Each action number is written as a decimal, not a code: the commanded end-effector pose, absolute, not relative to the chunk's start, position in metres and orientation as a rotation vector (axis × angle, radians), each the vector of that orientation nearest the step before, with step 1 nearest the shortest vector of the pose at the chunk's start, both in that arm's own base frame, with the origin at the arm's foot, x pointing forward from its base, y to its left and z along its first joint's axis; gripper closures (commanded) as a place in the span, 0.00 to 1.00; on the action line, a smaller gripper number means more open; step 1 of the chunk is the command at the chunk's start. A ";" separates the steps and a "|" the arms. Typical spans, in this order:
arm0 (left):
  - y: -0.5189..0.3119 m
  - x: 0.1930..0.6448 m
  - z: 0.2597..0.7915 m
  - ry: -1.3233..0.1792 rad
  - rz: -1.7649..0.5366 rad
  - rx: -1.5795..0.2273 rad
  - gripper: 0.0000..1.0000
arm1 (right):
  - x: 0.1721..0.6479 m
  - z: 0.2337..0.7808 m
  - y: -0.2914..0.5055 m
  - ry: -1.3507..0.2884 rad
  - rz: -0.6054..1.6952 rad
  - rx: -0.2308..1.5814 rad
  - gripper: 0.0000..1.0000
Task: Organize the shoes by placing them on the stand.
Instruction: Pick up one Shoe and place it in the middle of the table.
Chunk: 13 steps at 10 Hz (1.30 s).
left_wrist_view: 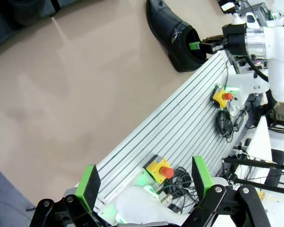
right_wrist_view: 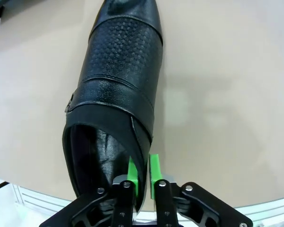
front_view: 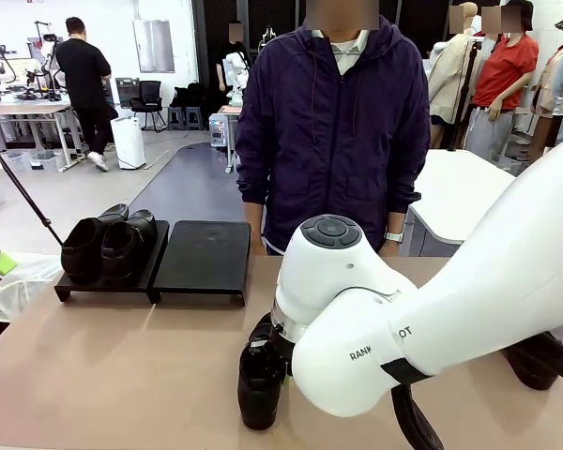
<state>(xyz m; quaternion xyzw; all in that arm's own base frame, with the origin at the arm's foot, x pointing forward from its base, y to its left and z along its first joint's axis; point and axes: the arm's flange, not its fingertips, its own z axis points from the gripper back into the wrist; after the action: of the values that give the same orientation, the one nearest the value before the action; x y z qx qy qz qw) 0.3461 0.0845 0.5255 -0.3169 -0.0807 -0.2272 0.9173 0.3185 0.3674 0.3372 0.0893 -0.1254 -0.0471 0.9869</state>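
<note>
The stand (front_view: 202,253) sits at the far left of the table (front_view: 122,375), just in front of the person (front_view: 333,122). Its left half carries a pair (front_view: 108,246) of shoes side by side, toes toward the far side. Its right half is bare, which looks like the room kept for the two shoes not yet placed.

The near shoe (right_wrist_view: 118,80) lies mid-table by the near edge, heel toward the robot and toe pointing far. A fourth shoe (front_view: 530,367) shows at the near right, mostly hidden behind the right arm.

The right fingers (right_wrist_view: 154,171) straddle the near shoe's collar at the heel end, one inside the opening and the other outside. They are drawn almost together, with only the thin leather wall pinched between the green pads. That hold makes sense, since the body of the shoe is likely too broad for them and the rim gives a thin edge to clamp. The shoe seems to rest on the table, though I cannot tell whether it has begun to lift.

The left fingers (left_wrist_view: 91,185) are spread wide and hold nothing. They hang over the near edge of the table, well apart from the near shoe, so they look parked out of the way.
</note>
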 end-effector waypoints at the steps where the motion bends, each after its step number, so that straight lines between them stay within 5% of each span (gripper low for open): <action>1: 0.086 0.345 0.527 -0.154 -0.462 -0.651 0.00 | 0.318 0.342 0.363 -0.273 -0.080 0.180 0.00; 6: 0.086 0.345 0.527 -0.154 -0.462 -0.651 0.00 | 0.314 0.461 0.278 -0.281 0.049 0.285 0.00; 10: 0.086 0.345 0.527 -0.154 -0.462 -0.651 0.00 | 0.293 0.573 0.075 -0.247 0.315 0.344 0.00; 13: 0.086 0.345 0.527 -0.154 -0.462 -0.651 0.00 | 0.270 0.587 -0.023 -0.335 0.307 0.344 0.00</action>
<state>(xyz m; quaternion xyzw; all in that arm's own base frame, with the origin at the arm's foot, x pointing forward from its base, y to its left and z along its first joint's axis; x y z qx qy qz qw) 0.3459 0.0854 0.5255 -0.3173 -0.0809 -0.2265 0.9173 0.2556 -0.0243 0.5942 0.1845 -0.1522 0.1504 0.9593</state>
